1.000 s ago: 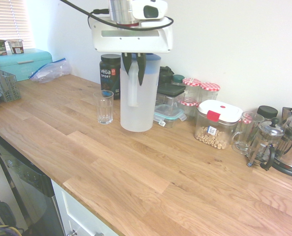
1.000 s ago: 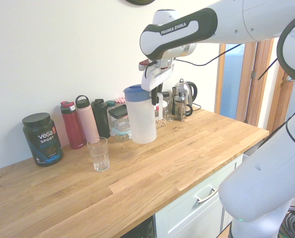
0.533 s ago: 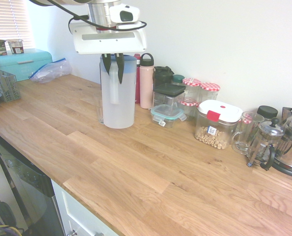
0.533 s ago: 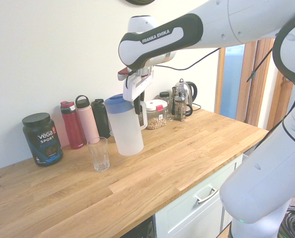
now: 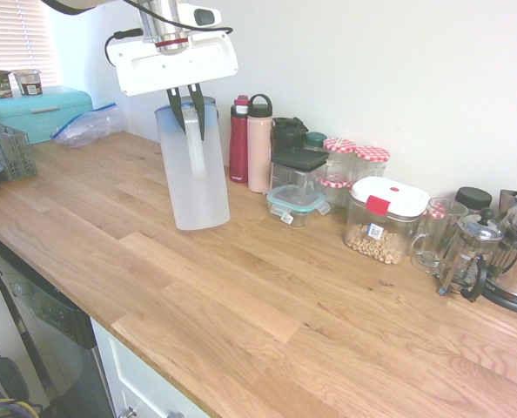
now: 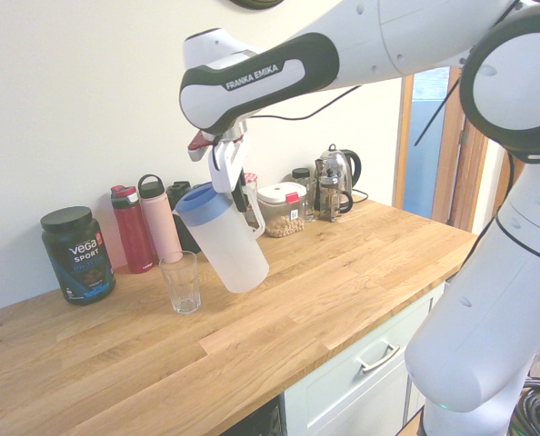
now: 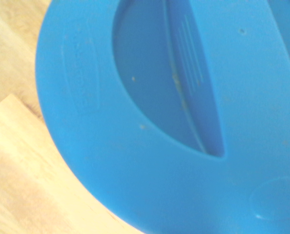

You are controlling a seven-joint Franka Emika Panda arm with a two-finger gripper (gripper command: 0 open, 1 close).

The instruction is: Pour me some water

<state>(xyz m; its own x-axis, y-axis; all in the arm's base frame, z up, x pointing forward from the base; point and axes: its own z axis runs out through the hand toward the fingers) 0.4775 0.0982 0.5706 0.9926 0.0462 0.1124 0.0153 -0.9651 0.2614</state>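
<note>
A tall frosted jug [image 6: 226,243] with a blue lid [image 6: 195,199] hangs above the wooden counter, tilted with its top leaning toward an empty drinking glass [image 6: 181,282]. My gripper [image 6: 227,174] is shut on the jug's white handle [image 5: 195,150] from above. No water shows through the jug's frosted wall. None is seen leaving the jug. In the first exterior view the jug [image 5: 191,170] hides the glass. The blue lid [image 7: 159,122] fills the wrist view.
Along the wall stand a black Vega Sport tub [image 6: 77,254], a red bottle [image 6: 132,229], a pink bottle [image 6: 161,218], food containers [image 5: 385,219], a French press [image 5: 472,252] and a kettle [image 6: 335,180]. A teal bread box [image 5: 41,109] and dish rack [image 5: 6,148] sit further along.
The arm has carried the jug along the counter to the glass and tipped its top toward the glass. The gripper has stayed shut on the handle.
</note>
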